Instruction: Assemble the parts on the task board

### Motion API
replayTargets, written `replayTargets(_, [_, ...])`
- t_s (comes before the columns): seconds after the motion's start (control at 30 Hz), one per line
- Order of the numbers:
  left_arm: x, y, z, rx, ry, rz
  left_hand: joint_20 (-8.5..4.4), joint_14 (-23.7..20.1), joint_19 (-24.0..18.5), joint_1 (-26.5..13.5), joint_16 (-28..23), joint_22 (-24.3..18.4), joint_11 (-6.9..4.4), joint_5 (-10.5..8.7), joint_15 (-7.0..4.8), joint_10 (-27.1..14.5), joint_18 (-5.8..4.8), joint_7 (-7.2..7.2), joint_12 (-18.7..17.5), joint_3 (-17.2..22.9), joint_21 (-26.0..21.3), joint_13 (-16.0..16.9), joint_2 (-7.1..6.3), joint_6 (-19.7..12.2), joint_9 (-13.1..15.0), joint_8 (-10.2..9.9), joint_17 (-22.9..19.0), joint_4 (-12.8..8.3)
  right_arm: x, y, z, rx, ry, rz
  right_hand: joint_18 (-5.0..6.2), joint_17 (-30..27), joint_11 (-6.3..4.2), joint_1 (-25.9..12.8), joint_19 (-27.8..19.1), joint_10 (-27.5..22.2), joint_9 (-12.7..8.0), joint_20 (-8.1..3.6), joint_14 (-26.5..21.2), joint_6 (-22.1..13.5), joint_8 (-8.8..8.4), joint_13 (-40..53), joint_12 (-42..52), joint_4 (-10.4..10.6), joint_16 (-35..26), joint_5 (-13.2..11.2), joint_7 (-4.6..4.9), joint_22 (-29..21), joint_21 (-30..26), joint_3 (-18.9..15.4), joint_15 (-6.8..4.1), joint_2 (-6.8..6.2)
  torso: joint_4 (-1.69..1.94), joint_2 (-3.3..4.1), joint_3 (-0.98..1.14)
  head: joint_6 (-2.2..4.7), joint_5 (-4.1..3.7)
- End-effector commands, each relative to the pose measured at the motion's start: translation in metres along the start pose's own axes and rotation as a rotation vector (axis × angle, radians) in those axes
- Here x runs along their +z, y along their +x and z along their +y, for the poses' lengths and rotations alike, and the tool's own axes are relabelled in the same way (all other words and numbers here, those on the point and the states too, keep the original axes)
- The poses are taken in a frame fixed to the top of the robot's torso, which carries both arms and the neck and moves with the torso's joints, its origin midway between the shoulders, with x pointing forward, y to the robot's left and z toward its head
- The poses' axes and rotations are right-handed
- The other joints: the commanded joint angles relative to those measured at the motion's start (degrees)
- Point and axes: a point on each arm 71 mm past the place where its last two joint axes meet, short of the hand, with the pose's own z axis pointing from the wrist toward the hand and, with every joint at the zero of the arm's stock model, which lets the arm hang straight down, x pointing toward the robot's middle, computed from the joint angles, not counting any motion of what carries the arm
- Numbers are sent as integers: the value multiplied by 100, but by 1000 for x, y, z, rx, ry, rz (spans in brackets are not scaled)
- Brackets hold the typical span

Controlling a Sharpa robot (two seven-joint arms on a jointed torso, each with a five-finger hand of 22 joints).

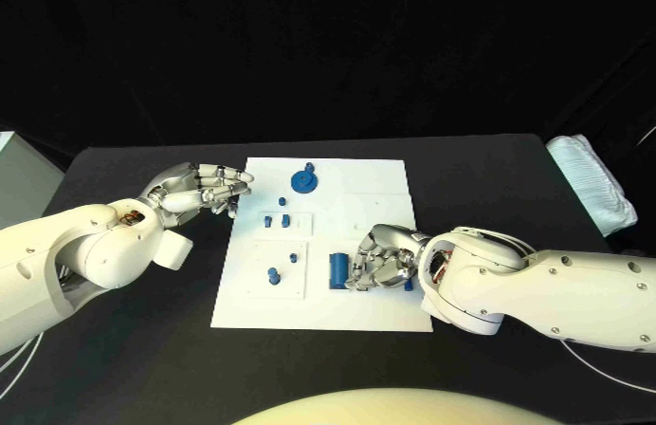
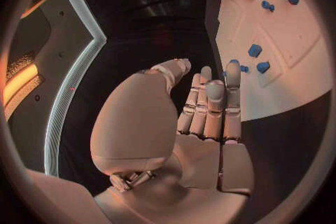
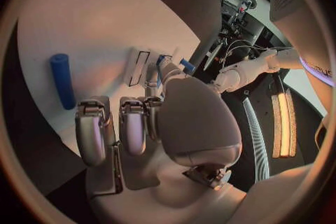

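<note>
right hand [image 1: 383,259]: at the board's 4 o'clock area, fingers curled in beside the blue cylinder [image 1: 339,269]; from the right wrist view the cylinder lies free on the white plate, apart from the fingertips, so the hand holds nothing.
left hand [image 1: 203,190]: off the board's 10 o'clock edge, fingers straight and side by side, empty.
task board [image 1: 369,306]: white plate at the centre of the black surface [image 1: 136,349].
parts: blue disc [image 1: 303,179] at 12 o'clock; small blue pieces [image 1: 275,221] mid-board; another [image 1: 274,276] toward 7 o'clock.
risk, roll: a sideways nudge from curled fingers could roll the cylinder away.
risk, grasp: closing off-centre may tip it or knock it out.
risk, neighbours: a sweep could disturb small loose pieces.
</note>
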Motion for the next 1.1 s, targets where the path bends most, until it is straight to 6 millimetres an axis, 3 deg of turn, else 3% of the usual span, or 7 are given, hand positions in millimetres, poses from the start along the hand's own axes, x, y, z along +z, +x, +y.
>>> replayTargets(0.03, [0,3,-1,-1,4,23,12,-13,24,30,19,8,1,17,4,-54,78,3,22,18,-23,9,36,-36,-6,19,-5,-20,-1,2,1,1,1,18,-39,1510,-50,-10,600,494,-3,-58,609,10,-40,1349,17,28,25,16,-17,1505,34,23,-36,-69,-9,2,2,-2,1])
replayTargets(0.53, [0,2,-1,0,5,21,12,-13,24,30,19,8,1,17,4,-54,78,3,22,18,-23,9,36,-36,-6,19,-5,-20,-8,-6,-5,83,-24,-43,-39,1510,-24,-283,600,478,7,-44,609,24,-50,1326,-40,100,25,-124,13,1505,34,34,-16,-213,-6,-6,-2,2,-8])
replayTargets(0.6, [0,2,-1,0,8,20,13,-15,24,28,21,9,3,16,6,-65,78,4,36,17,-23,15,37,-31,-4,27,-6,-18,-11,-9,-7,106,-31,-62,-39,1485,4,-276,600,466,-16,-31,603,-80,-121,1314,-72,83,14,-117,50,1505,34,73,3,-231,-9,-11,-6,3,-17])
replayTargets(0.73, [0,2,-2,-5,24,13,14,-26,23,18,18,9,4,14,7,-68,78,5,41,12,-24,17,34,-29,-4,30,-24,-12,-19,-20,-17,140,-36,-115,-39,1416,180,-197,600,448,-160,72,587,-460,-501,1306,-102,58,-17,-72,262,1505,34,211,144,-322,-19,-17,-12,13,-51])
replayTargets(0.87, [0,3,-3,-7,33,8,15,-29,22,10,17,9,5,12,8,-70,77,5,47,6,-25,19,30,-29,-3,32,-29,-6,-28,-28,-30,121,2,-127,-39,1397,230,-221,600,435,-198,114,583,-499,-609,1294,-135,68,-26,-129,316,1505,34,219,190,-385,-24,-25,-16,25,-85])
replayTargets(0.93, [1,3,-3,-9,37,8,16,-28,21,1,18,9,5,11,9,-71,77,4,53,1,-26,22,26,-29,-3,34,-25,-1,-32,-31,-37,102,29,-131,-39,1377,251,-301,600,406,-212,142,578,-473,-657,1261,-215,89,-35,-270,334,1505,34,180,213,-436,-30,-30,-20,26,-104])
replayTargets(1.1, [1,6,-3,-12,40,13,17,-27,20,-6,19,8,5,9,10,-73,77,4,59,-4,-28,24,22,-30,-3,36,-24,4,-45,-38,-56,52,100,-154,-39,1370,259,-372,600,394,-224,164,577,-432,-704,1251,-243,94,-39,-378,338,1505,34,113,223,-496,-32,-32,-22,26,-148])
